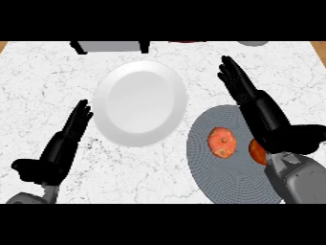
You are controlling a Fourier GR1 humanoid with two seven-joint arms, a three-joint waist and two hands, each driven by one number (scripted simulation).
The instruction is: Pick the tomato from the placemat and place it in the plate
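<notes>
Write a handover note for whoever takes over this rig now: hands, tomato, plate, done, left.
Left hand: open, resting at lower left, holding nothing.
Right hand: open, fingers straight, over the placemat's far right side, holding nothing.
Tomato: on the placemat, not touched. A second red thing is half hidden by the right hand.
Plate: left of the placemat, no tomato in it.
Done: nothing. Left: grasp, lift, set in plate.

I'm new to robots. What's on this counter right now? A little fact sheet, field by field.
plate: white, nothing on it, mid-counter
placemat: grey, round, right of the plate
tomato: on the placemat, not held
right hand: open, fingers straight, over the placemat's right side
left hand: open, resting at lower left
red thing: on the placemat, partly hidden by the right hand
</notes>
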